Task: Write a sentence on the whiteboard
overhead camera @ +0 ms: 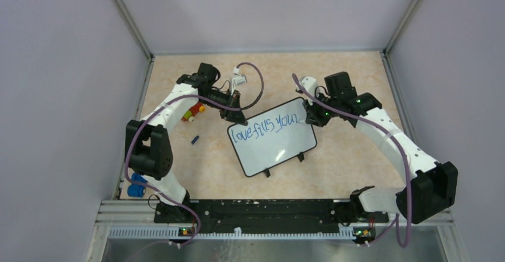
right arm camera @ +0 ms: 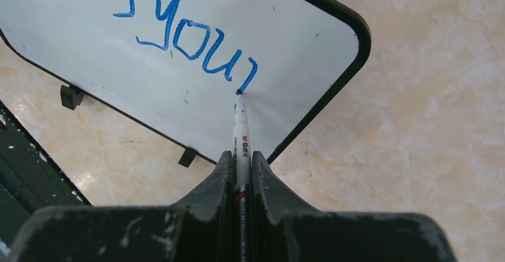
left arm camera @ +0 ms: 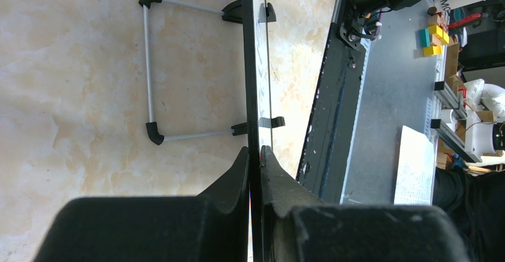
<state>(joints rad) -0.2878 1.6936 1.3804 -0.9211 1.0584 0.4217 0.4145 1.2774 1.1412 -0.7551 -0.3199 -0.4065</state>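
From above, the whiteboard (overhead camera: 275,149) stands in the middle of the counter (overhead camera: 351,155), leaning back on its feet. The left arm is bent at the elbow and reaches in to the far left corner of the board, so that the left pincer (overhead camera: 238,119) keeps it from sliding under the writing. The right arm curves in from the side, and the right pincer (overhead camera: 307,118) is at the far right corner. The sentence (overhead camera: 265,128) seems to read "love fills you" with one more stroke after it, although the letters are small here.

In the left wrist view the board is seen edge-on, and the jaws are closed tightly on its frame.

In the right wrist view the jaws are clamped on a marker (right arm camera: 240,128). Its tip touches the board at the end of that last stroke.
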